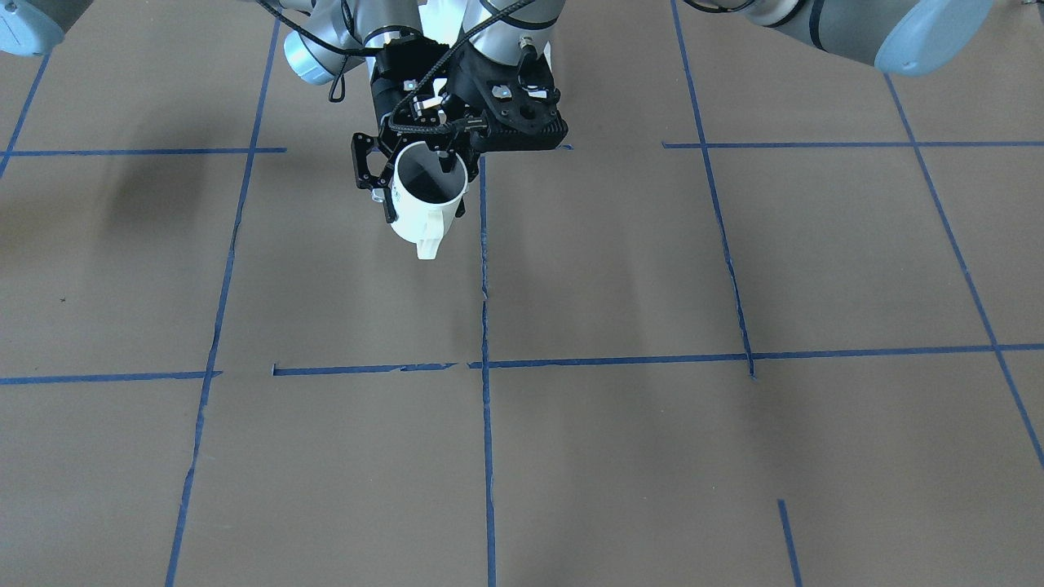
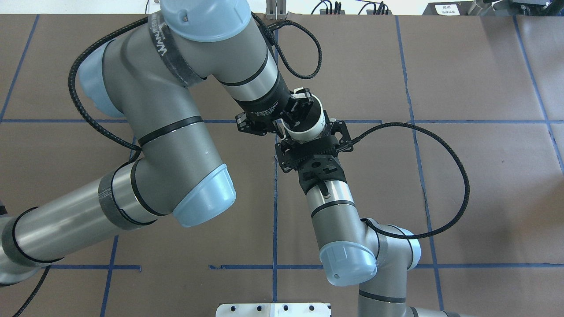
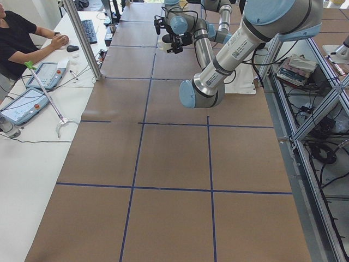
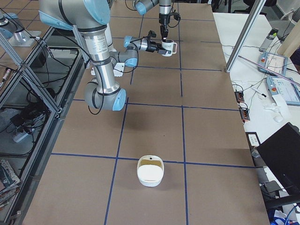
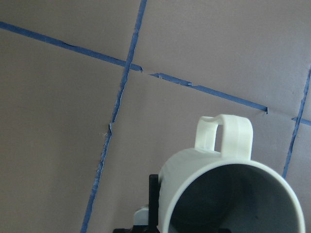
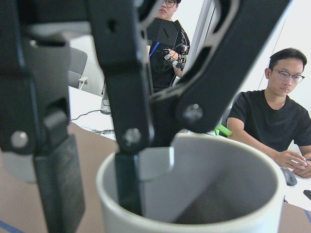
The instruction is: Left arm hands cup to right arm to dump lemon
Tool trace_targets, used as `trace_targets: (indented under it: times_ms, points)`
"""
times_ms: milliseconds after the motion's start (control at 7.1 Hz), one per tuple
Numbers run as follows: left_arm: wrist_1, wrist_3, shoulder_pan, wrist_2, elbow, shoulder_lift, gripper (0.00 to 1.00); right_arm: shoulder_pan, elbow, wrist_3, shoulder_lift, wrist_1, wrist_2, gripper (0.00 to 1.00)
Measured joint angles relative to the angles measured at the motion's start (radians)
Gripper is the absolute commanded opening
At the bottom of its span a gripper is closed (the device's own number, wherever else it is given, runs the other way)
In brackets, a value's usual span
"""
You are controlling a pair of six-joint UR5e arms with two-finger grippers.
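Observation:
The white cup [image 1: 424, 216] hangs upright in the air between both grippers, its handle towards the operators. It also shows in the overhead view [image 2: 306, 128] and the left wrist view [image 5: 194, 170]. My left gripper [image 1: 453, 157] comes down from above. One finger [image 6: 129, 189] is inside the cup's rim. The outer finger [image 6: 58, 189] stands a little off the wall, so the gripper is still closing on the rim. My right gripper [image 2: 308, 137] reaches in level, its fingers [image 1: 385, 204] pressed against both sides of the cup's body. The lemon does not show; the inside of the cup looks dark.
A white bowl-like container [image 4: 150, 171] sits on the brown table [image 1: 620, 456] near its right end, far from the arms. Blue tape lines cross the table. Operators [image 6: 286, 111] sit beyond the far edge. The left arm's big elbow [image 2: 176, 145] hangs over the table's left half.

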Motion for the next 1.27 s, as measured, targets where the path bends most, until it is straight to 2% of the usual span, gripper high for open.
trace_targets:
  times_ms: [141, 986, 1268]
  points:
    - [0.010, -0.001, 0.000, 0.000, 0.000, 0.000, 0.00, -0.003, 0.006, 0.000, 0.001, 0.001, 0.002, 1.00]
    - [0.023, -0.052, -0.009, 0.000, -0.047, 0.003, 0.00, -0.039, 0.023, 0.003, -0.024, 0.003, 0.002, 1.00]
    - [0.022, -0.057, -0.040, -0.001, -0.060, 0.003, 0.00, -0.068, 0.021, 0.008, -0.068, 0.053, 0.001, 1.00]
